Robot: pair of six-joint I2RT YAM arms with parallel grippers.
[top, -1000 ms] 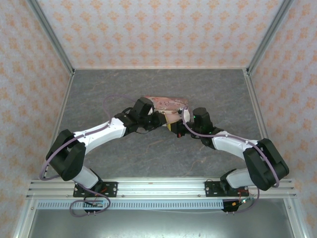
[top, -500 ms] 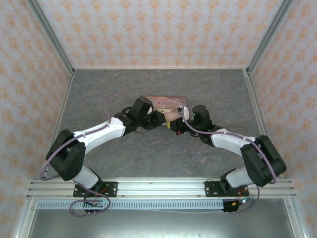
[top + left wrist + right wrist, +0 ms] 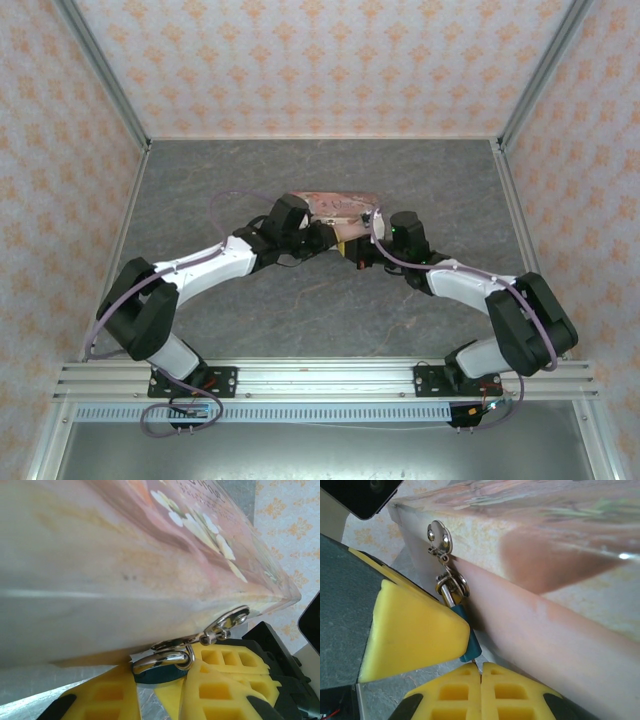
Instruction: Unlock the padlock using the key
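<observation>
We count one table [image 3: 200,190], bare toward 9, 12 and 3 o'clock; one tin [image 3: 335,205] at centre; two grippers at its 6 o'clock edge. The left gripper [image 3: 161,680] clamps the one padlock [image 3: 470,647] hanging there; the right gripper [image 3: 481,672] is closed, pads together beneath it.

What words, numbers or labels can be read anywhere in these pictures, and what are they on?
No text here can be read.
Tin: a line of small print on the floral lid, seen from the left wrist, too blurred to read.
Padlock: no marking visible on the part that shows.
</observation>
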